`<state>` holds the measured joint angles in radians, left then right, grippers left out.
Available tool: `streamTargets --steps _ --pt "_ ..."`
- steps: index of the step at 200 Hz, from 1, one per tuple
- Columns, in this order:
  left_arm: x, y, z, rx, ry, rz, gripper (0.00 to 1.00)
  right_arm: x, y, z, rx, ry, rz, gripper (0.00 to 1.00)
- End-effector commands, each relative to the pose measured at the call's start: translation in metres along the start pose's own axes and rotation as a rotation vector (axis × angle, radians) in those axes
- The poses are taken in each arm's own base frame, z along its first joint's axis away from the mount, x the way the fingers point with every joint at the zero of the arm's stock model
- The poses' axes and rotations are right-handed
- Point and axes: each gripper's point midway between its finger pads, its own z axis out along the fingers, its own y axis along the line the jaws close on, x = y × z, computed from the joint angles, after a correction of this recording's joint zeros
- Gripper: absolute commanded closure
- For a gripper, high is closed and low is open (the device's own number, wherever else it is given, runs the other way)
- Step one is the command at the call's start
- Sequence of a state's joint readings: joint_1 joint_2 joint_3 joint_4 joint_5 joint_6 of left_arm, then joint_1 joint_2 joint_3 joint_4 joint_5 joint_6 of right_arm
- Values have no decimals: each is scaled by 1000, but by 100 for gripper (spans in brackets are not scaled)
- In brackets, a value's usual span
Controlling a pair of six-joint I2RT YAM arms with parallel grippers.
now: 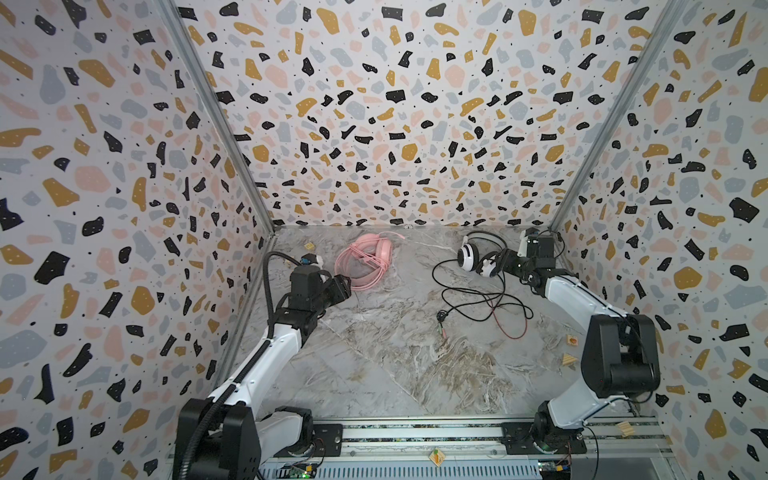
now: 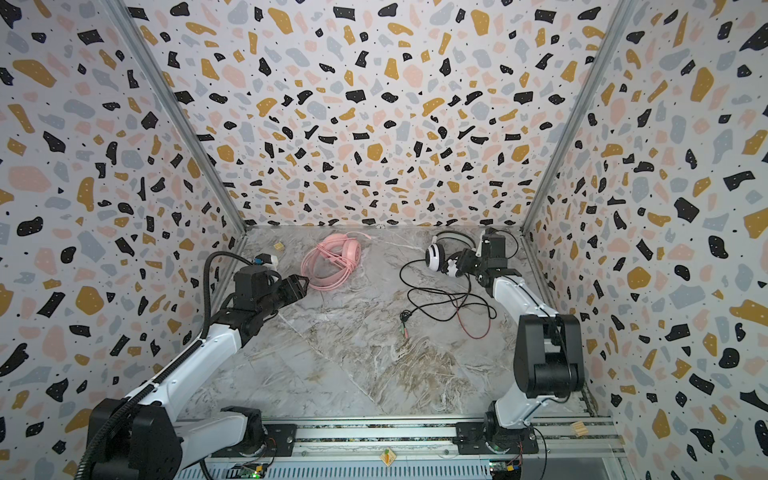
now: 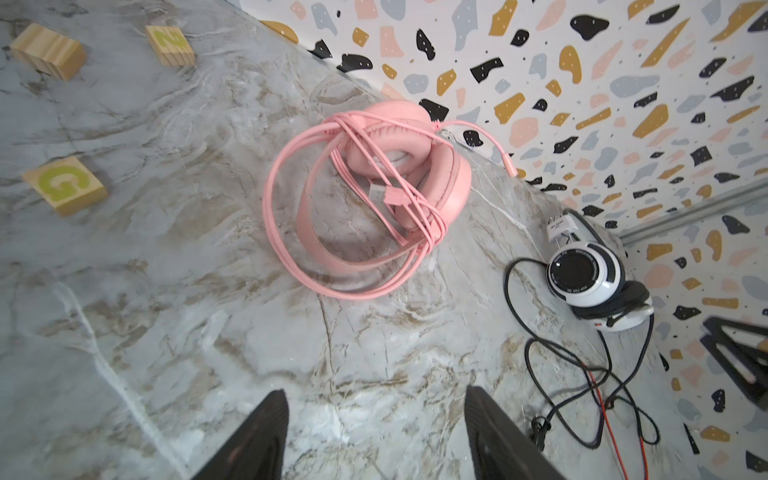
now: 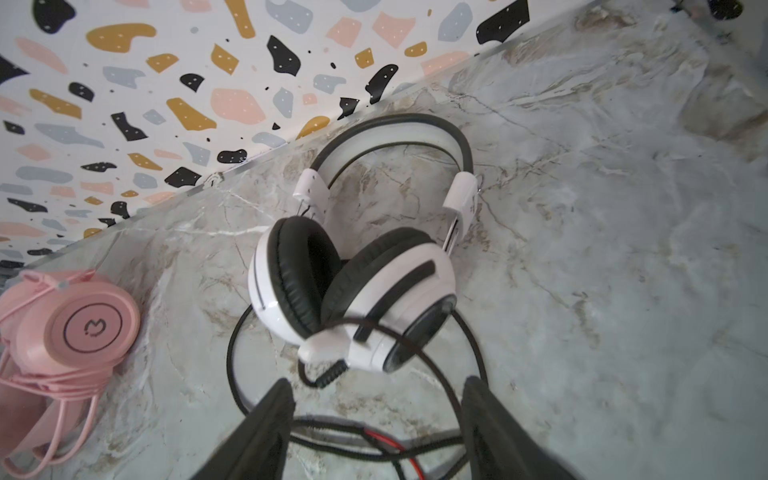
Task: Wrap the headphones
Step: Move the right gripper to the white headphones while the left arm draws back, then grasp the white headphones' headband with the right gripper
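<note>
Far left on the marble tabletop (image 1: 395,353): pink headset (image 1: 365,259), cord coiled round its cups. Far right: white-and-black headset (image 1: 473,257), black cord (image 3: 527,361) sprawled loose toward the near side. Probably light; rigid cups, limp snag-prone cord, best taken near the plug (image 1: 441,319). Left gripper (image 3: 374,436), right gripper (image 4: 374,428): jaws spread, empty.

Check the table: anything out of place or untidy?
Yes. The white-and-black headset has its black cord sprawled in loose loops over the marble table, a red wire lying among them. The pink headset is already wrapped.
</note>
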<state>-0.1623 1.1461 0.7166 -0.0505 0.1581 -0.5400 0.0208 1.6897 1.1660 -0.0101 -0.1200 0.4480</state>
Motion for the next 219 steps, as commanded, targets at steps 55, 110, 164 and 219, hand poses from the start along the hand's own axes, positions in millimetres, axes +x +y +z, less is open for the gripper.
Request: streamTargets --steps 55,110,164,219 --pt "48 -45 -17 169 16 168 32 -22 -36 98 98 130 69 37" --pt "78 -50 -24 140 45 225 32 -12 -49 130 128 166 67 40" --pt "98 -49 -19 135 84 238 33 11 -41 148 45 243 104 54" --pt "82 -63 -28 156 67 252 33 -19 -19 107 -33 128 84 82"
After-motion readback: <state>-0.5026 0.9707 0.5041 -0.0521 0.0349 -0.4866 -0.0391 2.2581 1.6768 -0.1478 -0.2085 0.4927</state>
